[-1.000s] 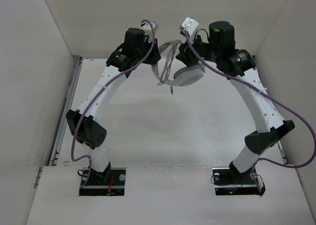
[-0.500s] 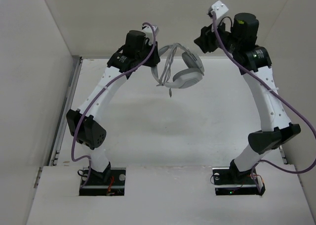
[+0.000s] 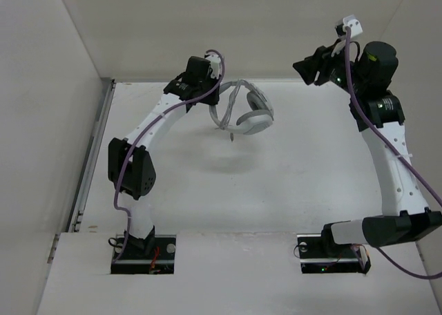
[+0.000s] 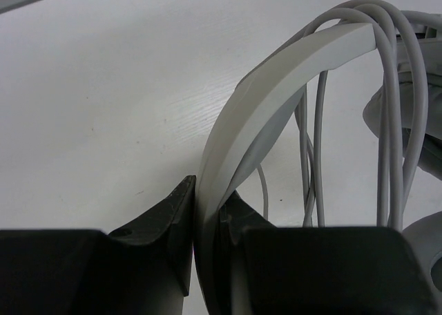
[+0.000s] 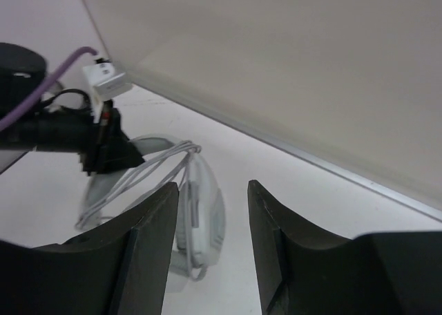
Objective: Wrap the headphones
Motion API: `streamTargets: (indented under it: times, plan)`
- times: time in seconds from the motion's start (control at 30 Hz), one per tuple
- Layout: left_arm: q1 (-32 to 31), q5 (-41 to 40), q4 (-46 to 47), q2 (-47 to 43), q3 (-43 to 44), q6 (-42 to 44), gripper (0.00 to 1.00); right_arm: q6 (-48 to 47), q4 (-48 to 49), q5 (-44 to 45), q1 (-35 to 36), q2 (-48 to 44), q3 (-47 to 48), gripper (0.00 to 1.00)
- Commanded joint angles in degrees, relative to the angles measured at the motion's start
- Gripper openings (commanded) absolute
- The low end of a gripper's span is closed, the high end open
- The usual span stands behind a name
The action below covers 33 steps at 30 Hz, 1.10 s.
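The light grey-white headphones hang above the table at the back centre. My left gripper is shut on the curved headband, which stands pinched between its black jaws. Several loops of the thin grey cable drape over the headband and hang down beside an earcup. My right gripper is raised at the back right, apart from the headphones, open with nothing between its fingers. In the right wrist view the headphones and their looped cable show beyond the gap.
White walls close in the table on the left, back and right. A metal rail runs along the left edge. A raised white ledge at the front holds both arm bases. Purple arm cables hang beside the right arm.
My right gripper has drawn away from the headphones, up and to the right. The left arm has shifted and the held headphones now sit slightly lower and further left.
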Motion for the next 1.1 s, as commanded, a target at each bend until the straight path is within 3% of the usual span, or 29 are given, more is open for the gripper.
streamTargets:
  times: [0.0,0.27,0.7,0.9,1.07]
  plan:
    - [0.68,1.25,6.42,1.64,-0.01,-0.71,0.01,3.47,6.08,-3.27,-0.28,-3.74,-5.62,0.51]
    - [1.92,2.13,9.23,8.85,0.78,-1.68,0.01,4.52,7.23,-4.33,-3.71,-8.49,-13.37,0.52]
    - [5.17,3.89,9.15,20.45,3.94,-1.68,0.06,4.96,6.62,-5.56,-7.14,-9.11,-16.71,0.54]
    - [6.49,3.36,9.15,22.39,3.85,-1.15,0.13,4.44,6.18,-5.65,-7.31,-8.93,-18.21,0.54]
    - [6.66,3.80,8.89,22.13,3.85,-1.59,0.25,4.35,6.18,-5.65,-7.84,-8.40,-18.21,0.54]
